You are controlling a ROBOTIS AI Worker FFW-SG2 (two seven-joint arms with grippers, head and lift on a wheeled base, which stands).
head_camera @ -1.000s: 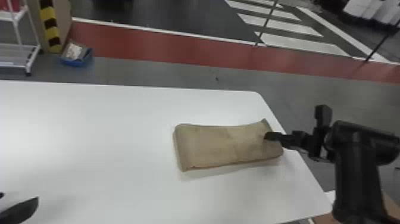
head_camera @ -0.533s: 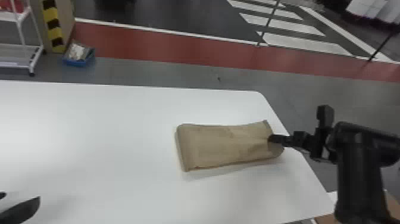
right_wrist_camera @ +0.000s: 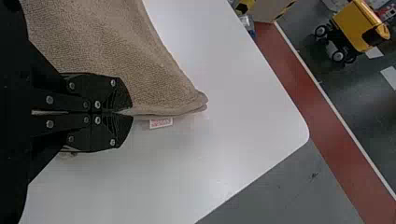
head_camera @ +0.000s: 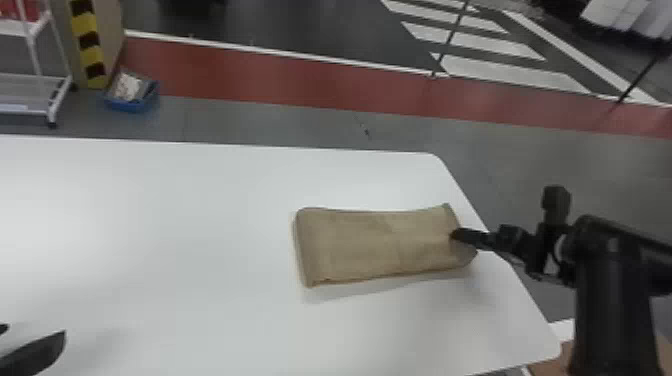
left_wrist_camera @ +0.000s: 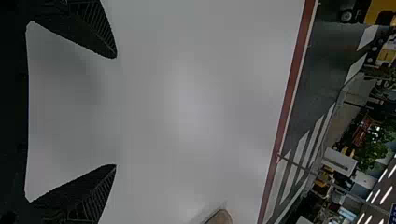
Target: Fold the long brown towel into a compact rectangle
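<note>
The brown towel (head_camera: 375,245) lies folded into a flat oblong on the right part of the white table. My right gripper (head_camera: 456,235) is at its right-hand end, and in the right wrist view that gripper (right_wrist_camera: 123,113) is shut on the edge of the towel (right_wrist_camera: 116,51), beside a small white tag. At the bottom left of the head view is my left gripper (head_camera: 32,342), well away from the towel. The left wrist view shows the same gripper (left_wrist_camera: 116,111) wide open over bare tabletop, with a tip of the towel (left_wrist_camera: 220,217) at the border.
The white table (head_camera: 175,225) has its right edge just past the towel, under my right gripper. On the floor beyond the far edge are a blue bin (head_camera: 131,95) and a white wheeled rack (head_camera: 37,95).
The camera's view has shifted very slightly. My right gripper has shut and its hand has shifted slightly, my left gripper has not visibly moved, and the towel lies as before.
</note>
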